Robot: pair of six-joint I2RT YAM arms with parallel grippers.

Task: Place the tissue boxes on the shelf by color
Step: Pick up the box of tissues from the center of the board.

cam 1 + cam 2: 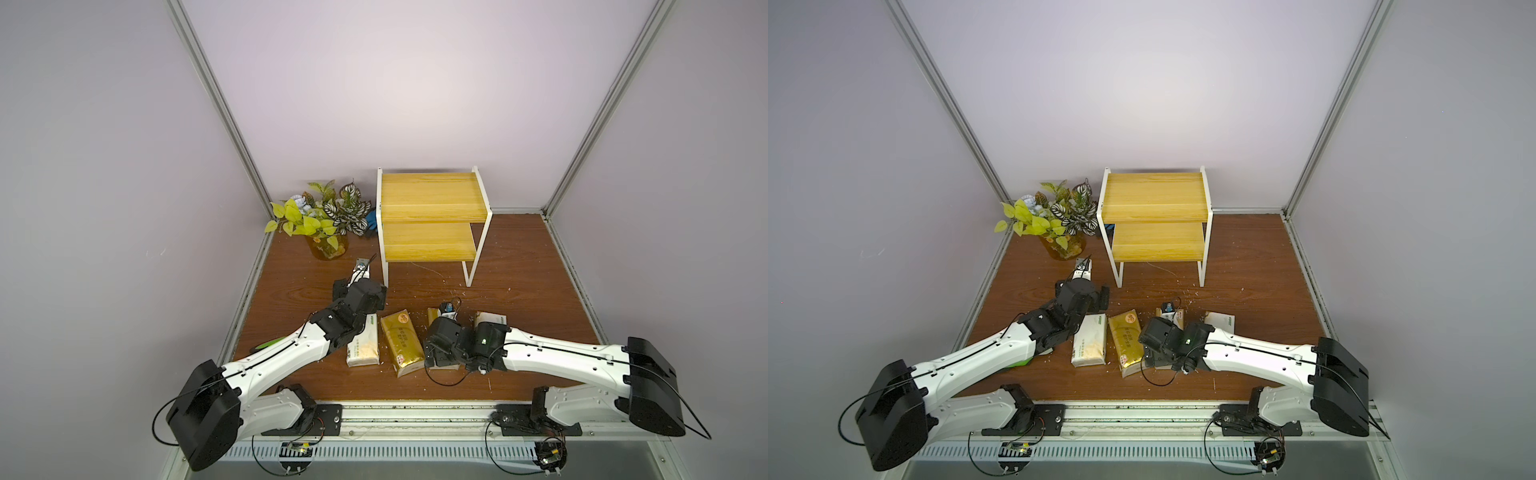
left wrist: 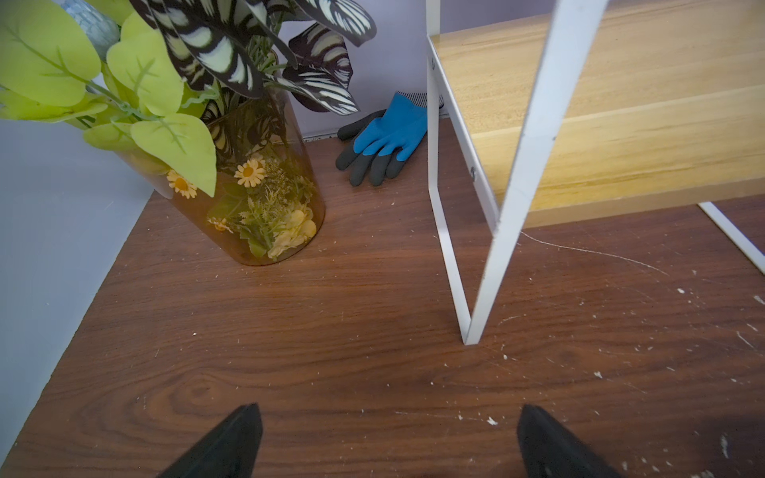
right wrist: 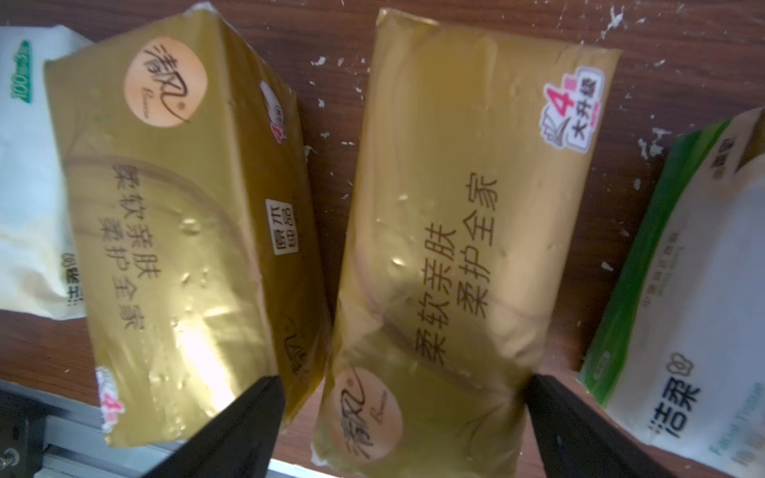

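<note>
Arms stretching over the tissue boxes [image 1: 402,345], both claws gaping.
In both top views, four packs are lying on the table [image 1: 519,270], short of the shelf [image 1: 432,199]. Left wrist: left gripper [image 2: 389,409] is hovering wide apart, holding nothing. Right wrist: right gripper [image 3: 405,378] is straddling a gold pack [image 3: 455,227], spread, unclamped.

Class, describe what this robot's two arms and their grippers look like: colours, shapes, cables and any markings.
Both the left arm and right arm have smooth white shells, bulky black joint housings and thin black cables clipped along them. A small green light glows on the right arm's wrist. The left gripper and right gripper have black, tapering fingers.
</note>
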